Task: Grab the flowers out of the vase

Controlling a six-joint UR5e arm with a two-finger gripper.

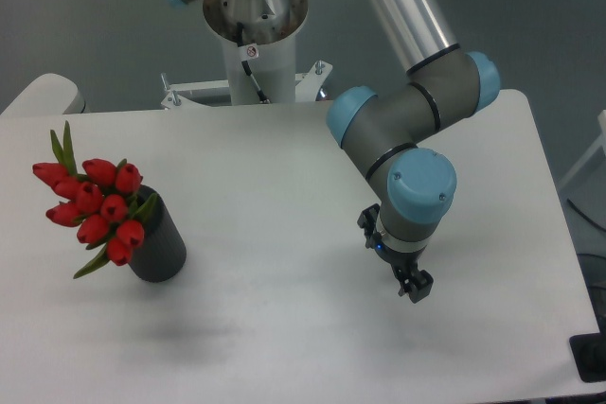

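Red tulip buds, the flowers (92, 207), sit in the vase (161, 241) at about nine o'clock on the white desk (284, 196) in the single fixed view we have. The bunch leans out of the vase mouth towards ten o'clock, so its long axis runs from the stems hidden inside the dark cylinder up and left to the buds, with narrow green leaves sticking out above and below the heads. The vase itself looks tilted the same way, though we cannot be sure from this angle.

Our gripper (415, 286) hangs well apart from all this, at about four o'clock on the desk, pointing down. Its jaws are small and dark here, and they stand apart.

We judge the step in hand to be the approach, with nothing grasped yet. To do it well, we would cross towards nine o'clock with the jaws apart, line them across the bunch's axis, and close just above the vase rim where stems and leaves gather, not on the soft buds. Then we would draw the bunch out along its own lean, so the vase does not tip or drag.
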